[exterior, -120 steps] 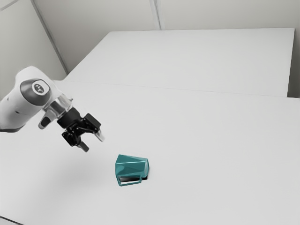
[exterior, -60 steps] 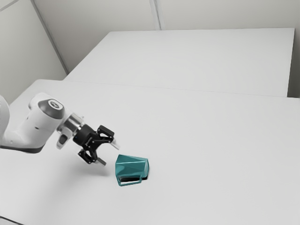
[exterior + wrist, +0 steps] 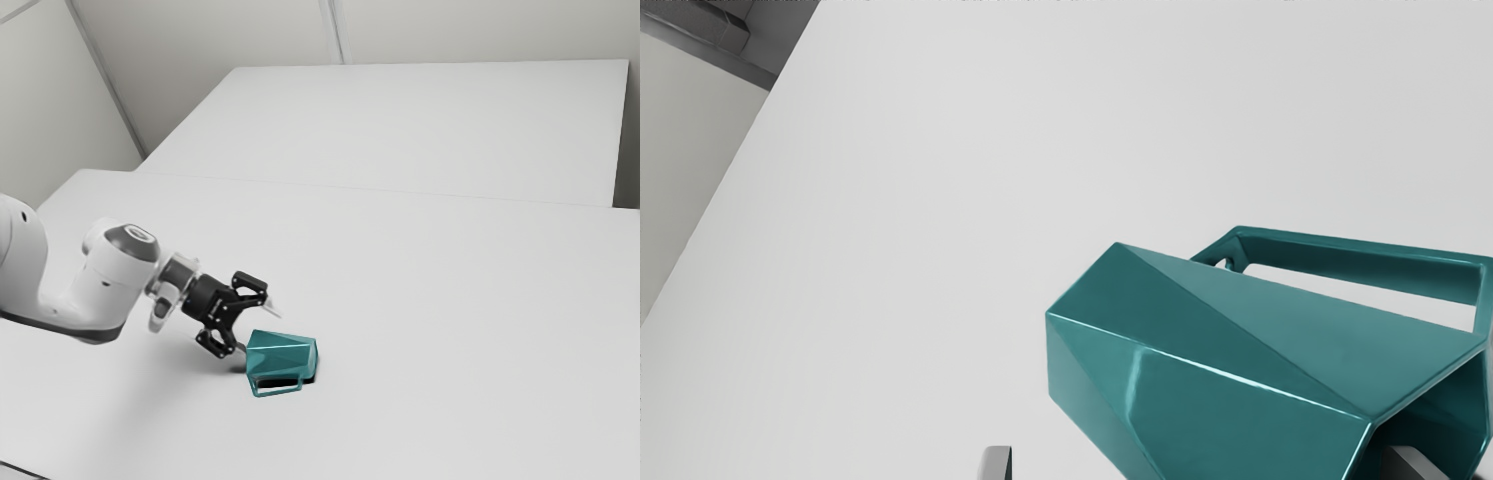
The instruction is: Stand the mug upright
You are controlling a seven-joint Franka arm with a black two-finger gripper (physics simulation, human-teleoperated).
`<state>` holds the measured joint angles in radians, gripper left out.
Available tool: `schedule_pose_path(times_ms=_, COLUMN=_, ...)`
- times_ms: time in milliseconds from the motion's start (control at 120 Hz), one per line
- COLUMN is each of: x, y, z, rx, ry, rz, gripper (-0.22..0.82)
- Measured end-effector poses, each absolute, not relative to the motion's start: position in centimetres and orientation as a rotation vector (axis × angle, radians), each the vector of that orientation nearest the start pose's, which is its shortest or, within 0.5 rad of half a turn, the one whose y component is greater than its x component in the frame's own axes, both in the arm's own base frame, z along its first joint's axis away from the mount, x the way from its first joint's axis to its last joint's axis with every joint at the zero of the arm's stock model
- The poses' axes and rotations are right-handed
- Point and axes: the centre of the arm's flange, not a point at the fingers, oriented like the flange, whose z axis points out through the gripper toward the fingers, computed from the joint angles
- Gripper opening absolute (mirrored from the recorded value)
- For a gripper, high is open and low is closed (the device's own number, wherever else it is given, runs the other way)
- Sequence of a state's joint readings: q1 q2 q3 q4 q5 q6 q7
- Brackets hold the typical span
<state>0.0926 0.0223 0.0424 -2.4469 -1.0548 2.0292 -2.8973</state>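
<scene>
Pincer: The black two-finger pincer (image 3: 257,330) is standing released, its fingers spread and gripping nothing. It is hovering just beside the mug's end, low over the white, smooth bench (image 3: 450,330).
Fingers: In the wrist view one grey finger (image 3: 1405,461) is showing against the dark mouth; whether it is reaching inside, I cannot tell. The other grey finger (image 3: 996,463) is standing off to the mug's outer side.
Mug: The glossy teal, faceted mug (image 3: 280,352) is lying on its side, ahead of the pincer toward the exterior view's right, well in from the bench's back edge.
Long axis: It is running away from the pincer, the mouth facing the pincer and the base pointing to the exterior view's right.
Handle: The angular teal handle (image 3: 278,392) is facing away from the back edge.
Arm: The single white arm (image 3: 115,275) is coming in at the mouth end.
Turning point: Righting the mug is likely calling for a hold near the mouth, then a swing of that end up over the base.
Change: Against the earlier frame, the pincer is sitting lower and closer to the mug, which is keeping its place.
</scene>
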Motion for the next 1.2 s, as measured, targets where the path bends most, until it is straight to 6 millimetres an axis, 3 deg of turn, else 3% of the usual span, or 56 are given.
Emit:
schedule_pose_path(times_ms=275, x=45.5, y=-3.2, z=28.0, rx=-0.837, ry=2.944, rz=-1.426, gripper=0.59)
schedule_pose_path(times_ms=475, x=45.6, y=-4.0, z=28.5, rx=-0.782, ry=2.962, rz=-1.385, gripper=0.11)
schedule_pose_path(times_ms=675, x=46.1, y=-3.4, z=30.2, rx=-0.743, ry=2.94, rz=-1.356, gripper=-0.1)
schedule_pose_path(times_ms=867, x=46.4, y=-3.1, z=30.8, rx=-0.742, ry=2.92, rz=-1.349, gripper=-0.16)
schedule_pose_path(times_ms=1000, x=46.5, y=-3.2, z=32.2, rx=-0.65, ry=2.944, rz=-1.27, gripper=-0.17)
schedule_pose_path(times_ms=1200, x=46.2, y=-3.7, z=35.9, rx=-0.334, ry=3.032, rz=-0.973, gripper=-0.17)
